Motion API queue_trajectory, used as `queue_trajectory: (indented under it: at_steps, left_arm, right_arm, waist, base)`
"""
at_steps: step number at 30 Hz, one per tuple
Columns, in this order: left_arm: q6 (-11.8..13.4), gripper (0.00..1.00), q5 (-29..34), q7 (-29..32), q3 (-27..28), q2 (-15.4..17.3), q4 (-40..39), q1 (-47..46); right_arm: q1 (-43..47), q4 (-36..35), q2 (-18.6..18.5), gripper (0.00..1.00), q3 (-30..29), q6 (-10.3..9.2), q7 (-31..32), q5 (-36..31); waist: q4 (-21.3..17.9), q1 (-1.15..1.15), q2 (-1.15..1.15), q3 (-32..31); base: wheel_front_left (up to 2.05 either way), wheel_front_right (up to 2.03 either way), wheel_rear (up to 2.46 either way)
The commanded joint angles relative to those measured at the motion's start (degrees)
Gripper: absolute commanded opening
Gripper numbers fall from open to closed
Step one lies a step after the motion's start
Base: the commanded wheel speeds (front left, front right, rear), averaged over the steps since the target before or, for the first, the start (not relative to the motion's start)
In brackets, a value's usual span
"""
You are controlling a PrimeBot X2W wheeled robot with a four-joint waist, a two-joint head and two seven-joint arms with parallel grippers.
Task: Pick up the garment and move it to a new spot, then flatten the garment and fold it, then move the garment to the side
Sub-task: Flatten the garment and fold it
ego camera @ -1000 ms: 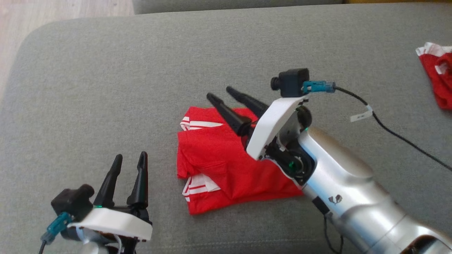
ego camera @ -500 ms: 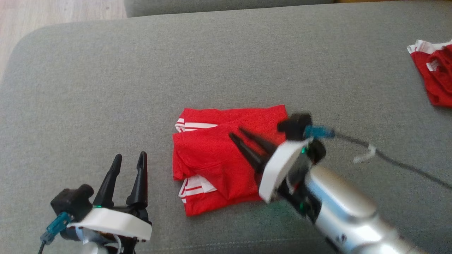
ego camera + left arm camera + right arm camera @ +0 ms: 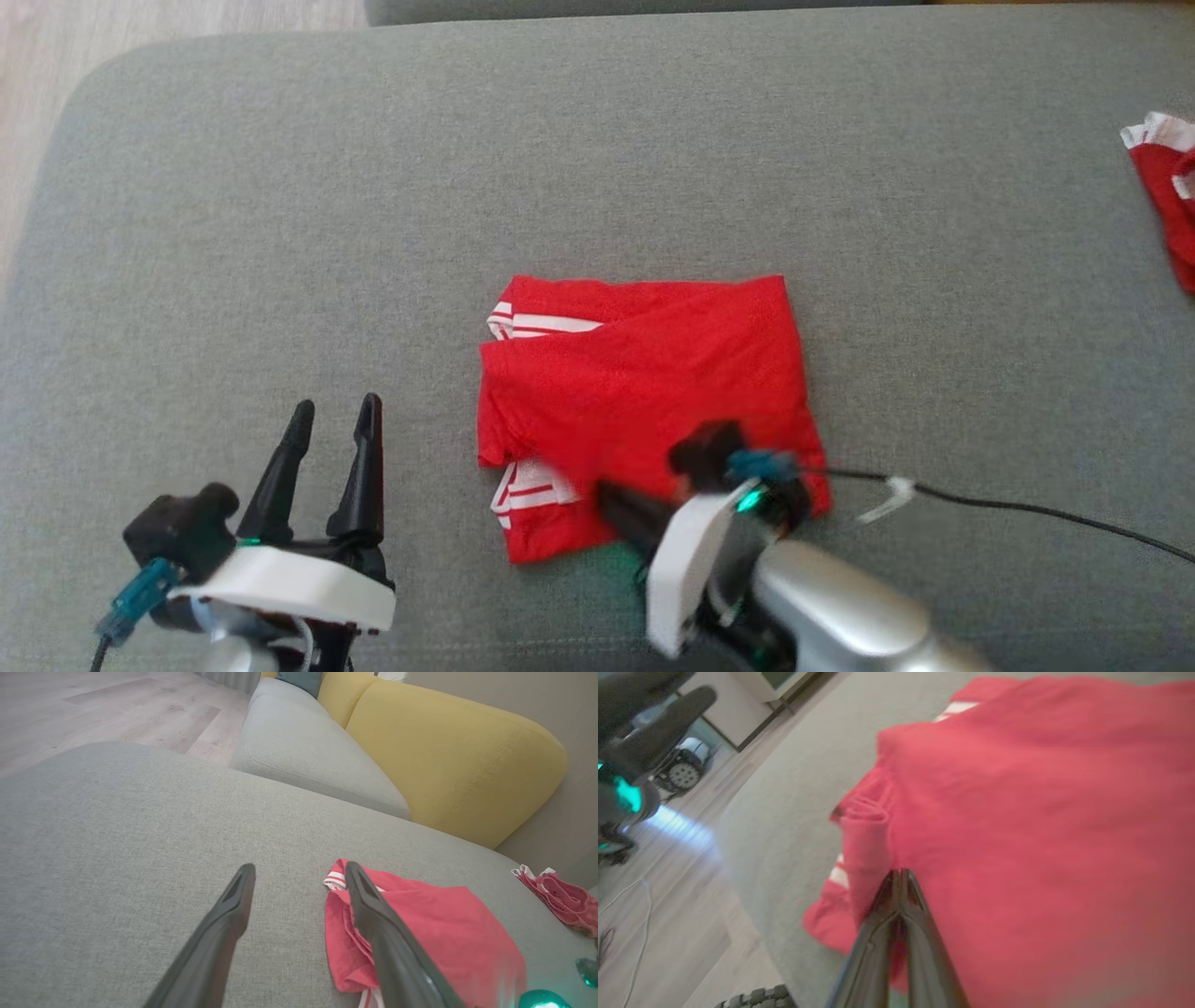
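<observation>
Over the near edge of the folded garment (image 3: 644,392) we hold our right gripper (image 3: 607,492) pressed closed on nothing visible, most of it lying ahead of the tips, while our left gripper (image 3: 333,411) stands wide, farther off.

silver forearm (image 3: 845,621), white wrist bracket (image 3: 686,565), black tapered fingers (image 3: 359,476), teal plugs (image 3: 138,597).

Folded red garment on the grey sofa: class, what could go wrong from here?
The right gripper is shut, tips at the near edge of the garment; sliding from there may drag the fold open. Its layered left edge looks loose, so one pinch could let layers spill.
</observation>
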Motion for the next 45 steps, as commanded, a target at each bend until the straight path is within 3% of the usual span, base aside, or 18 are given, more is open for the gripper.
queue_trajectory:
  at_steps: [1, 5, 9, 14, 18, 21, 23, 24, 30, 35, 39, 45]
  left_arm:
    - [0.5, 1.00, 0.5, -0.1, 2.6, 1.3, -2.1, -2.1]
    - [0.8, 1.00, 0.3, 0.0, 2.9, 1.6, -2.6, -2.0]
    - [1.2, 1.00, 0.3, -0.1, 3.0, 1.8, -3.0, -1.6]
    - [1.3, 1.00, 0.4, -0.2, 2.9, 1.6, -3.3, -1.2]
    - [1.5, 1.00, 1.7, -0.3, 2.4, 1.6, -3.1, -1.7]
    - [2.3, 1.00, 3.2, -0.4, 2.1, 1.2, -2.5, -2.9]
    - [2.7, 1.00, 3.9, -0.5, 2.1, 0.8, -2.0, -3.6]
    - [3.0, 1.00, 4.2, -0.5, 2.1, 0.6, -1.7, -3.9]
    - [4.6, 1.00, 6.3, -0.7, 3.0, -1.2, -0.3, -5.0]
    - [5.7, 1.00, 8.8, -0.8, 5.1, -3.0, 0.1, -4.5]
    - [5.0, 1.00, 10.5, -0.8, 6.5, -4.5, 0.6, -3.0]
    - [3.9, 1.00, 12.4, -0.8, 8.3, -6.0, 0.9, -1.0]
  right_arm:
    - [-0.9, -1.9, 1.8, 0.00, 2.2, 0.39, -0.3, 0.8]
    - [-2.6, -2.9, 2.2, 0.00, 8.2, 0.39, -1.2, 3.3]
    - [-4.9, -2.5, 2.0, 0.00, 10.0, 0.39, -3.9, 5.2]
    - [-7.2, -2.5, 1.1, 0.00, 9.1, 0.39, -8.7, 6.4]
    - [-8.1, -2.2, 0.2, 0.00, 4.1, 0.39, -12.5, 6.2]
    - [-7.6, -2.2, -0.3, 0.45, -2.2, 0.39, -13.7, 4.5]
    - [-6.9, -3.0, -0.6, 0.88, -7.0, 0.39, -14.0, 2.3]
    - [-6.4, -4.1, -0.7, 1.00, -10.1, 0.39, -14.0, 0.6]
    - [1.5, -12.3, 0.1, 1.00, -28.5, 0.39, -14.0, -11.7]
    - [9.1, -17.2, 1.8, 1.00, -40.0, 0.39, -14.0, -19.8]
    - [13.5, -19.6, 2.6, 1.00, -44.9, 0.39, -14.1, -24.1]
    - [16.2, -20.8, 2.8, 1.00, -47.0, 0.39, -14.1, -25.8]
  waist:
    - [0.1, 0.00, 0.00, 0.1]
    - [0.0, 0.00, 0.00, 0.2]
    - [-0.6, 0.00, 0.00, 0.1]
    - [-1.9, 0.00, 0.00, -0.3]
    - [-3.2, 0.00, 0.00, -1.0]
    - [-4.1, 0.00, 0.00, -1.6]
    - [-4.6, 0.00, 0.00, -2.1]
    - [-4.9, 0.00, 0.00, -2.3]
    - [-5.6, 0.00, 0.00, -3.5]
    - [-5.5, 0.00, 0.00, -4.6]
    - [-5.4, 0.00, 0.00, -5.2]
    - [-5.3, 0.00, 0.00, -5.5]
  base:
    - [0.00, 0.00, 0.00]
    - [0.00, 0.00, 0.00]
    - [0.00, 0.00, 0.00]
    - [0.00, 0.00, 0.00]
    - [0.00, 0.00, 0.00]
    - [0.00, 0.00, 0.00]
    - [0.00, 0.00, 0.00]
    - [0.00, 0.00, 0.00]
    - [0.00, 0.00, 0.00]
    - [0.00, 0.00, 0.00]
    - [0.00, 0.00, 0.00]
    - [0.00, 0.00, 0.00]
